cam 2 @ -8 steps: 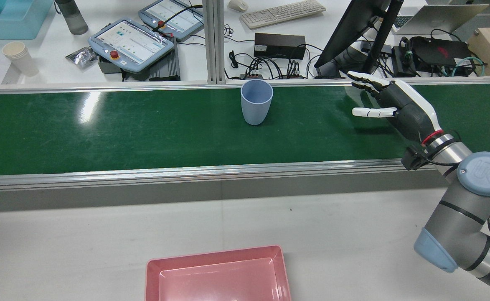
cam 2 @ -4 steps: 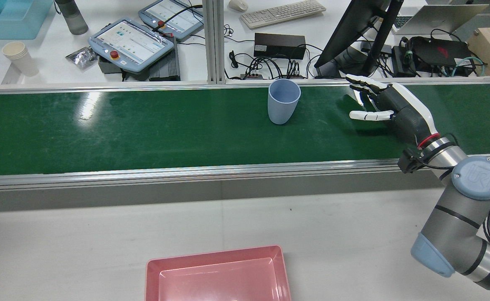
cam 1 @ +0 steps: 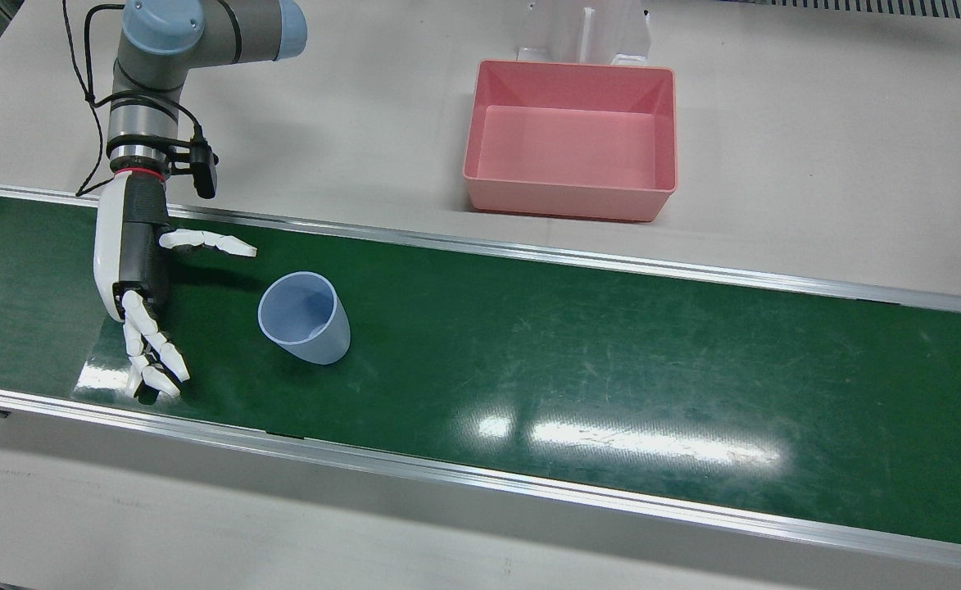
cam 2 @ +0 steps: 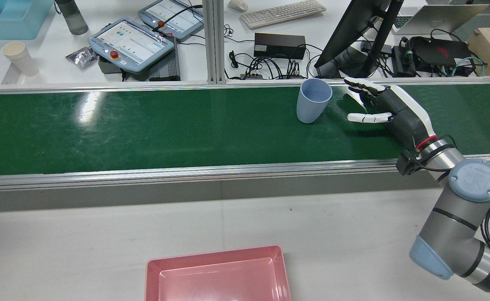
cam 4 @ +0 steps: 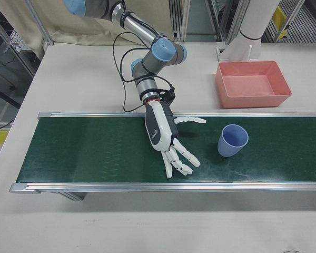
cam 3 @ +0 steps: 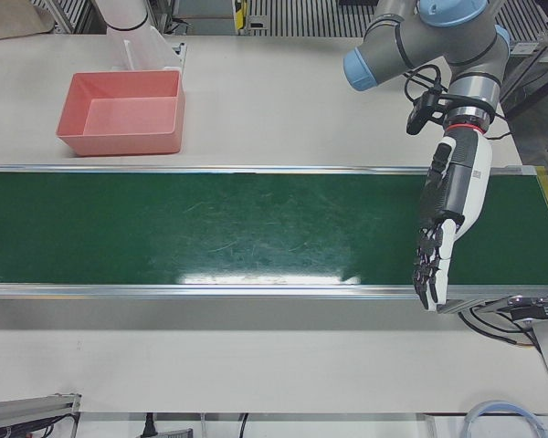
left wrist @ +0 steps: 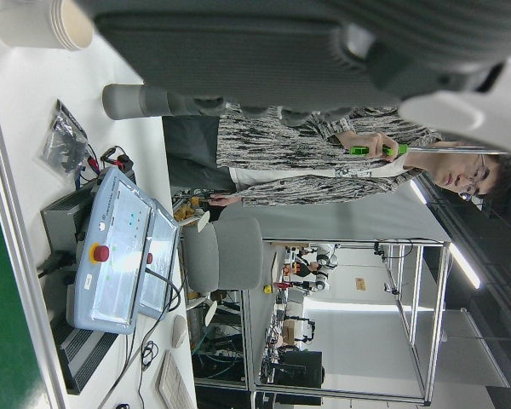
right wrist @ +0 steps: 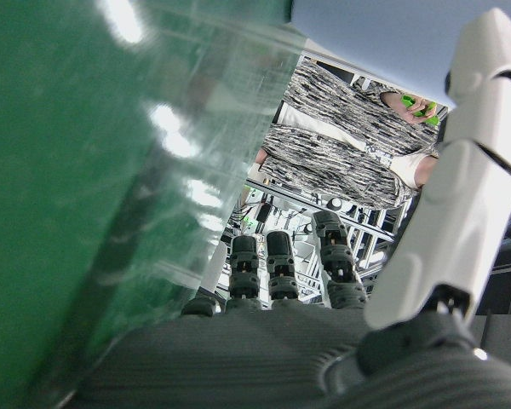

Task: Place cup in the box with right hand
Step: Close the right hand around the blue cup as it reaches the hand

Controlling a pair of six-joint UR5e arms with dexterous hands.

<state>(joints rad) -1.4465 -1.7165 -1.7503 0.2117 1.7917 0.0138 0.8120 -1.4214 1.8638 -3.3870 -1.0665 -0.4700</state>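
A pale blue cup (cam 2: 313,100) stands upright on the green belt (cam 2: 144,129), near its far edge in the rear view. My right hand (cam 2: 389,110) hovers low over the belt just right of the cup, open, thumb and fingers spread toward it, a short gap between them. The front view shows the same cup (cam 1: 304,318) beside the right hand (cam 1: 138,279). The pink box (cam 1: 570,139) sits empty on the white table beyond the belt. My left hand (cam 3: 449,214) hangs open over the belt's other end, holding nothing. In the right hand view the cup (right wrist: 383,34) fills the top edge.
Metal rails (cam 2: 186,171) border the belt on both sides. Behind it lie teach pendants (cam 2: 130,42), cables, a monitor stand (cam 2: 353,33) and a keyboard. A person in a patterned top (left wrist: 324,162) stands beyond the station.
The cup has travelled right along the belt, closing most of the gap to my right hand. The right hand has dropped slightly and stayed open.
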